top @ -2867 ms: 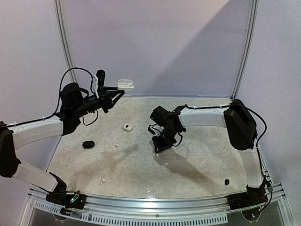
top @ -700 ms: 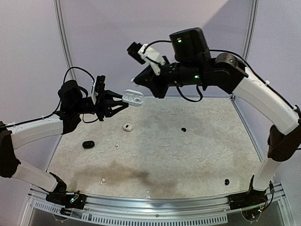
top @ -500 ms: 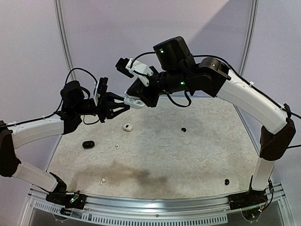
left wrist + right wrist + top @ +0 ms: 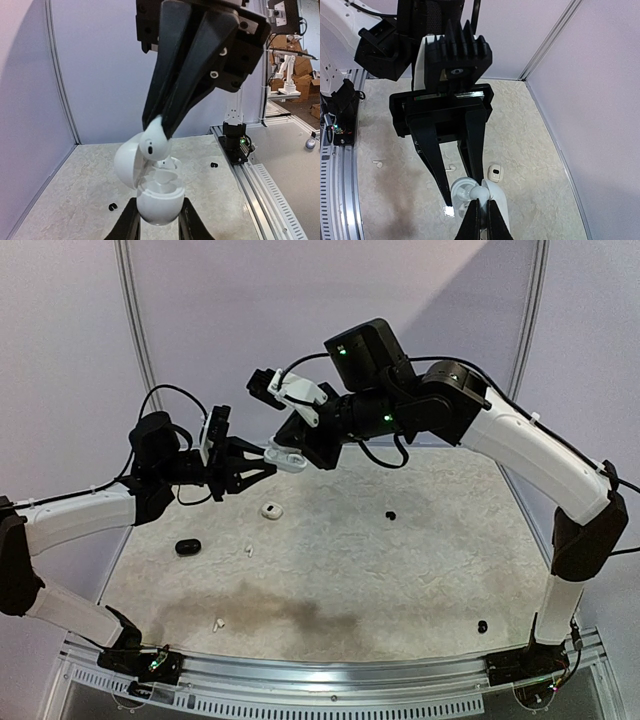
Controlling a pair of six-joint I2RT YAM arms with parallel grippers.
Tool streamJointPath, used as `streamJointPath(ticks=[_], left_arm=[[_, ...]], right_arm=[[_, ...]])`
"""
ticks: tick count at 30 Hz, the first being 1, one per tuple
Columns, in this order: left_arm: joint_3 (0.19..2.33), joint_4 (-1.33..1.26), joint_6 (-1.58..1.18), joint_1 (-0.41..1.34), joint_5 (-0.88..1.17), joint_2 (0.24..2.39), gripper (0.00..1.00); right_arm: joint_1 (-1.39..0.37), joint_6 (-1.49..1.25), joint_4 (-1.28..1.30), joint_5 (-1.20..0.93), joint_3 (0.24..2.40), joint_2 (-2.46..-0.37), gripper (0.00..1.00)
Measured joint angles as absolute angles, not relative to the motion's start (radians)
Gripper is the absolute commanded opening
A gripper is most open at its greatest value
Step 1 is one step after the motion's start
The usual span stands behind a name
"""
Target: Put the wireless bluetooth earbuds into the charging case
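My left gripper (image 4: 262, 458) is shut on a white charging case (image 4: 285, 455), held in the air at the back left with its lid open. In the left wrist view the case (image 4: 156, 200) sits between my two fingers, its lid (image 4: 126, 160) swung left. One white earbud (image 4: 169, 163) rests in a socket. My right gripper (image 4: 291, 445) is shut on another white earbud (image 4: 152, 142), which hangs at the case's mouth. In the right wrist view that earbud (image 4: 479, 191) is pinched at my fingertips, over the case (image 4: 462, 192).
On the table lie a small white case (image 4: 270, 509), a black case (image 4: 187, 546), two loose white earbuds (image 4: 248, 551) (image 4: 216, 622) and two black earbuds (image 4: 390, 514) (image 4: 482, 625). Walls stand behind and to both sides.
My right arm has risen from the table, swung left and come down to the held case with the white earbud. My left gripper has tilted the case towards it.
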State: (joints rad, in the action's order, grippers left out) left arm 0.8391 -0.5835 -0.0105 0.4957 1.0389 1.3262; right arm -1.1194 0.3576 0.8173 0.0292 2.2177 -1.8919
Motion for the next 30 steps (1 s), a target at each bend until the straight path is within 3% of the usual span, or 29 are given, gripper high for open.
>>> streamJointPath(ticks=[20, 25, 30], left_arm=[[0.839, -0.543, 0.01, 0.496, 1.029, 1.327, 0.0], [0.84, -0.538, 0.047, 0.496, 1.039, 1.327, 0.0], [0.843, -0.533, 0.059, 0.496, 1.033, 1.327, 0.0]], right_arm=[[-1.131, 0.432, 0.858, 0.041, 2.22, -1.934, 0.0], [-1.131, 0.444, 0.865, 0.044, 2.231, -1.942, 0.27], [-1.133, 0.436, 0.877, 0.055, 2.234, -1.952, 0.34]])
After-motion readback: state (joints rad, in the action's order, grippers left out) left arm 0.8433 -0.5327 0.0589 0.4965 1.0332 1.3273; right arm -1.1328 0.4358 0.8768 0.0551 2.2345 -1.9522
